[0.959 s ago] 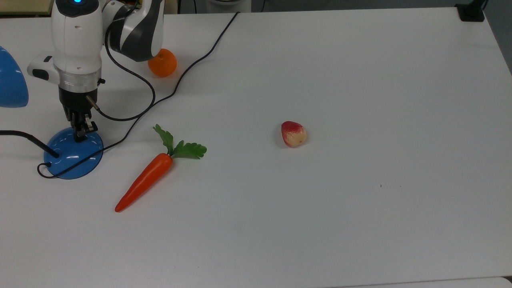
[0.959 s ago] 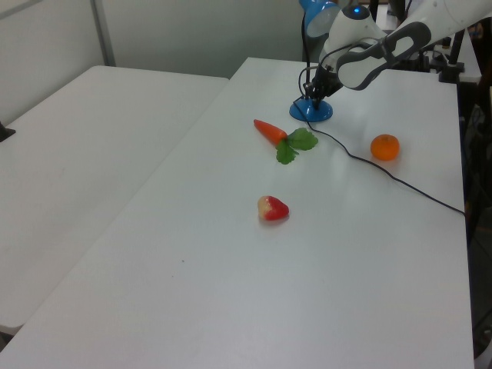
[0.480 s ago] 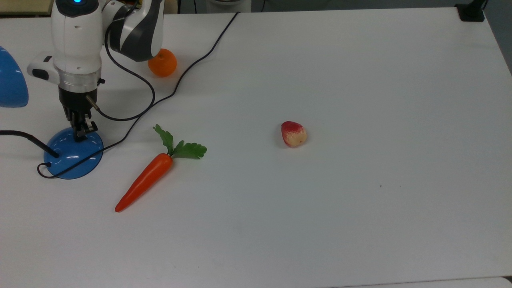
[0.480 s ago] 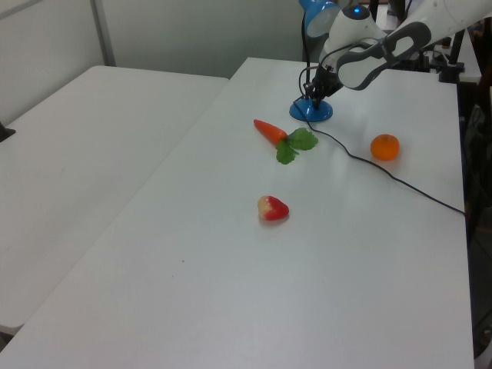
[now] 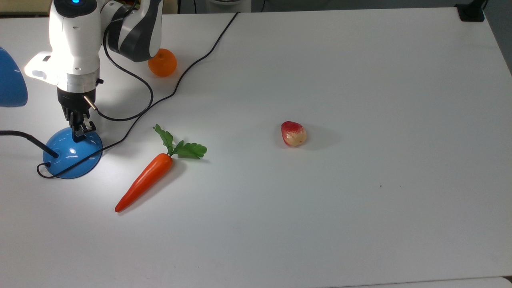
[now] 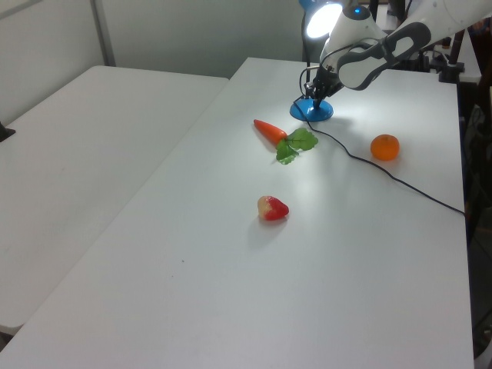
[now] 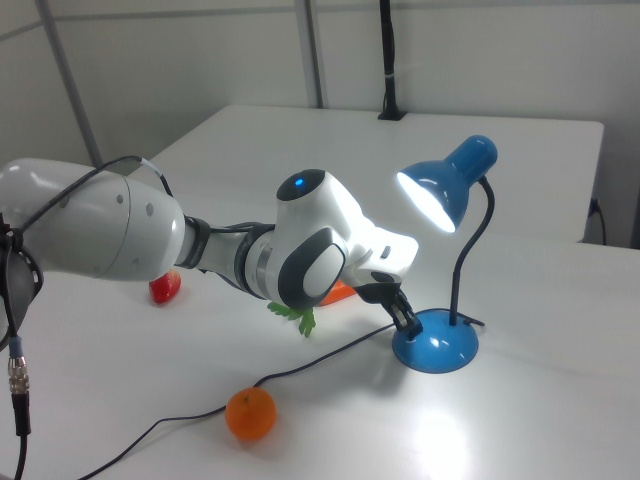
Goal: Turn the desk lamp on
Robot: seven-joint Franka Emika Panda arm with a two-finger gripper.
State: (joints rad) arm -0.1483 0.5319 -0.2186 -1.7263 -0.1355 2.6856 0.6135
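The desk lamp is lit: its blue shade point(image 7: 445, 185) glows white inside and throws light on the table. Its glossy blue dome base point(image 5: 72, 154) sits at the top view's left, with the thin black neck point(image 7: 470, 250) rising from it. My gripper point(image 5: 80, 131) slants down with its tips on the far edge of the base point(image 7: 437, 345), fingers together and holding nothing. The switch is hidden under the fingertips. In the left view the gripper point(image 6: 314, 96) stands over the base point(image 6: 311, 111) at the far end of the table.
A toy carrot point(image 5: 146, 180) lies just right of the base in the top view. An orange point(image 5: 162, 63) sits behind it, beside the black cord point(image 5: 192, 64) that runs to the table's far edge. A red-and-yellow fruit point(image 5: 293, 134) lies mid-table.
The lamp has gone from dark to lit, and a bright pool of light now covers the table around the carrot. My gripper has shifted very slightly on the base.
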